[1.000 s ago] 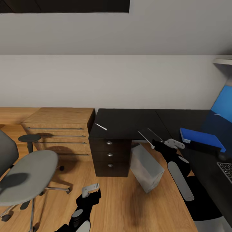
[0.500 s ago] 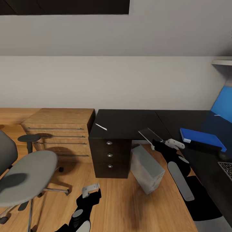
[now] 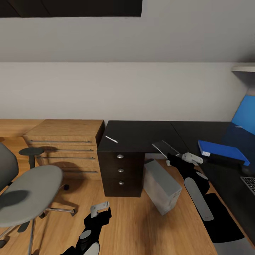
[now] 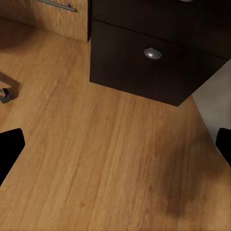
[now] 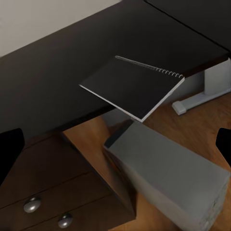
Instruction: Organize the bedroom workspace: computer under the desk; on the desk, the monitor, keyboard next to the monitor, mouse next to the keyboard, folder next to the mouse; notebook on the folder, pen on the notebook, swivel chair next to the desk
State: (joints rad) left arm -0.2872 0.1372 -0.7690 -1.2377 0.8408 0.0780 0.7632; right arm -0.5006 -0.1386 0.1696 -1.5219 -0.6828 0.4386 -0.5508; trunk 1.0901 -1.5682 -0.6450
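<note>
Notebook hangs over the desk edge for an easy pinch; my right claw gapes empty, left claw likewise.

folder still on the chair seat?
No. In the head view the blue folder lies on the black desk at the right, while the grey chair seat at the left is bare.

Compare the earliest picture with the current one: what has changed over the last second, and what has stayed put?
Only the camera shifted slightly, sliding the whole scene a little. The notebook overhangs the desk edge as before; the folder, computer, swivel chair and both grippers kept their places.
</note>
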